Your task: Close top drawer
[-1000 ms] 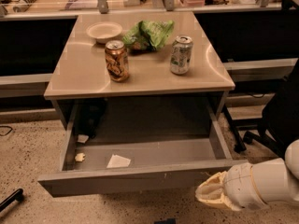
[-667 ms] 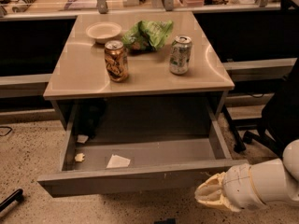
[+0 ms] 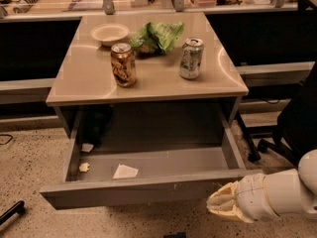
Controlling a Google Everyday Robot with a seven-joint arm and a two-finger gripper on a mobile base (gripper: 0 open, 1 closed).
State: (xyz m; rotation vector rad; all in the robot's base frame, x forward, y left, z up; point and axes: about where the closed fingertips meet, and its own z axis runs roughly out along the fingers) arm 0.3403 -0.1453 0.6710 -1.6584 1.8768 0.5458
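The top drawer (image 3: pixel 148 193) is a wide, deep grey metal drawer pulled far out from under the beige cabinet top (image 3: pixel 148 78). Inside lie a white paper scrap (image 3: pixel 125 171) and pale crumbs (image 3: pixel 84 167). Its flat front faces me, low in the camera view. My gripper (image 3: pixel 224 205) is at the lower right, on a white arm coming in from the right edge. Its cream tip is right at the drawer front's right end, just below the front corner.
On the cabinet top stand a brown can (image 3: pixel 123 65), a silver-green can (image 3: pixel 191 58), a white bowl (image 3: pixel 110 33) and a green crumpled bag (image 3: pixel 158 36). A black chair base (image 3: pixel 277 145) is at the right. A dark object (image 3: pixel 12 213) lies on the speckled floor at lower left.
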